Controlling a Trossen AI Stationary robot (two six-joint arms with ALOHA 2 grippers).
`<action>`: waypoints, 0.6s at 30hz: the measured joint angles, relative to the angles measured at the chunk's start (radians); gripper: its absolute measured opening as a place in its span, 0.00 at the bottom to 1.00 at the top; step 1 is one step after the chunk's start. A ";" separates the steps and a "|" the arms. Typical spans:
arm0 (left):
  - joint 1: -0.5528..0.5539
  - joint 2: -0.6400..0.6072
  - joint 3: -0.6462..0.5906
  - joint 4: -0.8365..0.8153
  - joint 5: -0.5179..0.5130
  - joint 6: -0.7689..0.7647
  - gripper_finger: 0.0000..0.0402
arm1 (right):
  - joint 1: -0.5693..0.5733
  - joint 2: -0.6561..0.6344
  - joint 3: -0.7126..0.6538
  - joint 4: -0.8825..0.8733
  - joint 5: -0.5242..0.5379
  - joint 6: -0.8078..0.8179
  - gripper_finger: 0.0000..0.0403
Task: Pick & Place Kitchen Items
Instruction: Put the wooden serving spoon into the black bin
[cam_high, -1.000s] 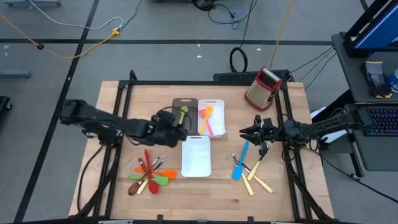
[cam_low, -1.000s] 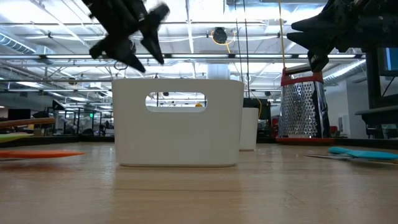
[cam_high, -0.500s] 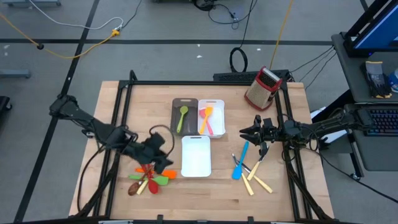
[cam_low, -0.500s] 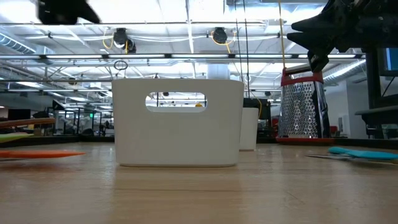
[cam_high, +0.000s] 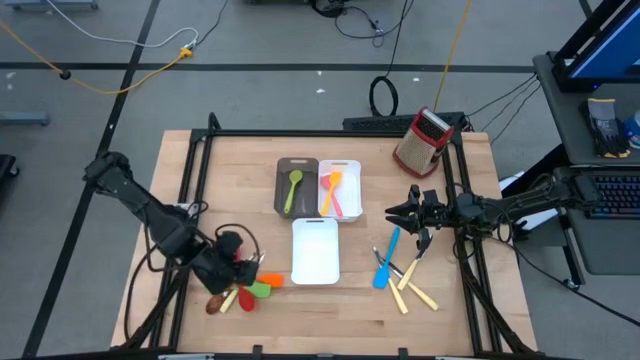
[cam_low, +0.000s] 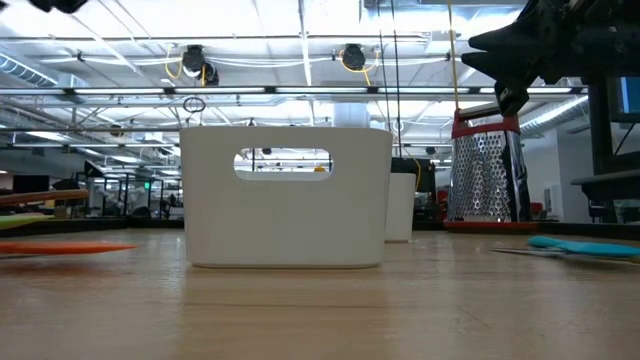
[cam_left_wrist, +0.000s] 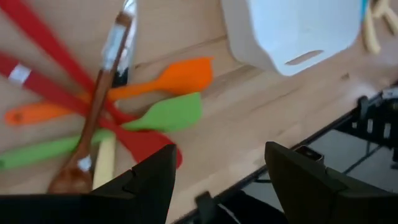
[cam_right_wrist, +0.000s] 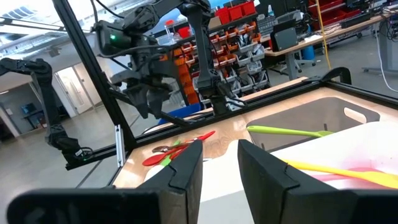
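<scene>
A pile of kitchen items (cam_high: 243, 286) lies on the table at the near left: red, orange (cam_left_wrist: 174, 78) and green (cam_left_wrist: 169, 112) spatulas and a brown spoon (cam_left_wrist: 93, 118). My left gripper (cam_high: 236, 268) hangs open well above this pile, pointing steeply down and touching nothing (cam_left_wrist: 217, 180). A green spoon (cam_high: 293, 187) lies in the dark tray (cam_high: 283, 170). Orange and pink utensils (cam_high: 338, 193) lie in the white tray behind. My right gripper (cam_high: 392, 214) waits open and empty above the table's right part (cam_right_wrist: 221, 168), over a blue spatula (cam_high: 385, 262).
A white tray (cam_high: 316, 250) stands at the table's middle, between the two arms. Cream-handled knives (cam_high: 412, 290) lie beside the blue spatula at the near right. A red-and-metal grater (cam_high: 422, 140) stands at the far right corner. A black frame rail (cam_high: 190, 210) borders the table.
My left gripper has swung away from the dark tray toward the table's near left, ending over the utensil pile. It has rolled and tipped further downward on the way. It has stayed open. The green spoon stays in the dark tray.
</scene>
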 joint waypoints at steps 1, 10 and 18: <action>-0.010 0.000 0.000 -0.010 0.000 -0.021 0.62 | 0.000 0.000 0.000 0.000 0.000 0.000 0.23; -0.067 0.077 -0.001 -0.060 0.017 0.356 0.62 | 0.000 0.000 0.000 0.000 0.000 -0.001 0.23; -0.091 0.196 -0.002 -0.091 0.077 0.971 0.62 | 0.000 0.000 0.000 0.000 0.000 0.002 0.23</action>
